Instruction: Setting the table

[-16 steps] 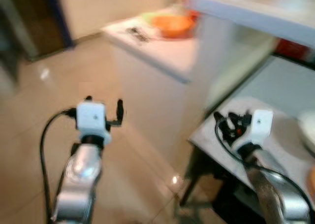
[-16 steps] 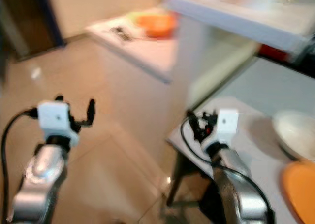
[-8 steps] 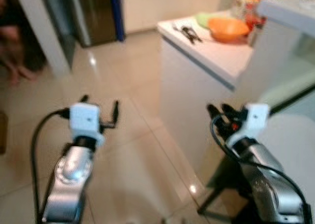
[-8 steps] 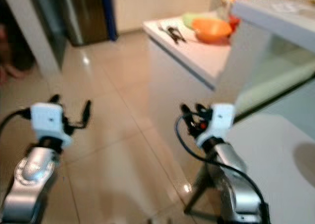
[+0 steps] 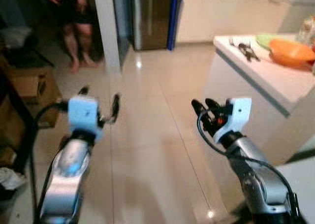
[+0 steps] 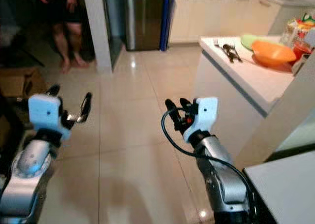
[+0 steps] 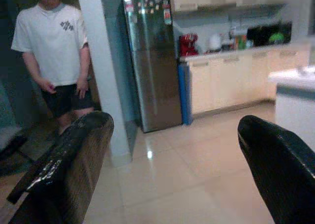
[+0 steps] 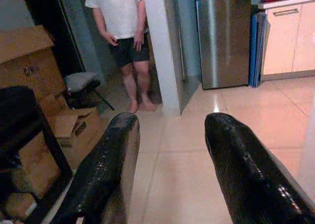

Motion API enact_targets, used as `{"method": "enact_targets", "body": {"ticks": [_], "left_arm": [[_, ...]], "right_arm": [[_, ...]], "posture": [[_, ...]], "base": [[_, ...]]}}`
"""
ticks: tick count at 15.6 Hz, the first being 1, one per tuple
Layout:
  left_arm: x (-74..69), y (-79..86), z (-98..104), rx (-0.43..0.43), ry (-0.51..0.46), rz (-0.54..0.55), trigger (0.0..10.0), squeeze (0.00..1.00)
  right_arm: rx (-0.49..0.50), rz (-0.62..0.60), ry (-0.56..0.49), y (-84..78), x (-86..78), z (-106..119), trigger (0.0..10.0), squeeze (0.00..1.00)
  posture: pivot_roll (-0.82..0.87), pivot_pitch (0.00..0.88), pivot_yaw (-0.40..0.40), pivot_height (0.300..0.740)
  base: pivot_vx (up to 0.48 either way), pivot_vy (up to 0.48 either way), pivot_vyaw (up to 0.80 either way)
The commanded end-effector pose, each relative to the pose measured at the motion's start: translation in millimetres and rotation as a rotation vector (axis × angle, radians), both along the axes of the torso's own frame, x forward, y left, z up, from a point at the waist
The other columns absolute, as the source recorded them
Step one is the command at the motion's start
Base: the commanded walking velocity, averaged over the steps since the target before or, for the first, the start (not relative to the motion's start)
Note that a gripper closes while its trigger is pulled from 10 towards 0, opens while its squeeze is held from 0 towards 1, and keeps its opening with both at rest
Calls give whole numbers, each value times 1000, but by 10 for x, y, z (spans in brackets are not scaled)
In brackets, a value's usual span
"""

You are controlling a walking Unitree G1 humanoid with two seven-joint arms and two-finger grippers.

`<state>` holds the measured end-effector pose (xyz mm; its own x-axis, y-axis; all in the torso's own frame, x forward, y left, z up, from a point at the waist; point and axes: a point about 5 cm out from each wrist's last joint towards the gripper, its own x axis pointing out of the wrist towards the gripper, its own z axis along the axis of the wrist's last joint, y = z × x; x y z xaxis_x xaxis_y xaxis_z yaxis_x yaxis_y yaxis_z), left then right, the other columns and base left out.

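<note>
The left gripper is raised over the tiled floor with its fingers spread wide and nothing between them. The right gripper is also raised in front of the robot, its fingers parted with a clear gap and holding nothing. Both silver arms reach forward over bare floor, well apart from each other. To the robot's right stands a white surface carrying the table things: an orange bowl, a green dish just behind it, and some dark cutlery lying near the far corner, all well beyond the right gripper. Ahead are a steel fridge, pale cabinets and a white pillar. A person in a white shirt and dark shorts stands barefoot beside the pillar. Cardboard boxes sit to the robot's left.
</note>
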<state>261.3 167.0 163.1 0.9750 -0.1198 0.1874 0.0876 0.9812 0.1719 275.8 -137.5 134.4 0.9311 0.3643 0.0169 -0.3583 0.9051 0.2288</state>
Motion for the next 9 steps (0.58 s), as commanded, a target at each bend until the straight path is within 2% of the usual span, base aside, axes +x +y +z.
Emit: {"method": "enact_targets", "body": {"ticks": [1,3,4,7,8,9], "left_arm": [[-15,-36,18,-16,2,-11,10000,0],[-24,-22,-4,-12,12,-3,10000,0],[-10,-32,34,14,3,-18,10000,0],[27,-74,38,15,8,-45,10000,0],[52,-107,77,16,-3,-57,10000,0],[45,-111,97,15,-9,-61,10000,0]], "right_arm": [[0,-21,32,-73,27,-39,10000,0],[-13,-20,19,-87,37,-21,10000,0],[3,-15,10,-85,48,17,10000,0],[-15,-19,-1,-109,30,39,10000,0],[49,-38,-3,-139,44,75,10000,0],[56,-42,-16,-144,61,96,10000,0]], "posture": [[44,0,-58,740],[50,0,-60,740],[53,0,-66,740],[31,0,-48,740],[40,0,-55,740],[47,0,-63,740]], "base": [[409,0,0],[411,0,0],[412,0,763],[410,0,708],[409,0,0],[412,0,0]]}}
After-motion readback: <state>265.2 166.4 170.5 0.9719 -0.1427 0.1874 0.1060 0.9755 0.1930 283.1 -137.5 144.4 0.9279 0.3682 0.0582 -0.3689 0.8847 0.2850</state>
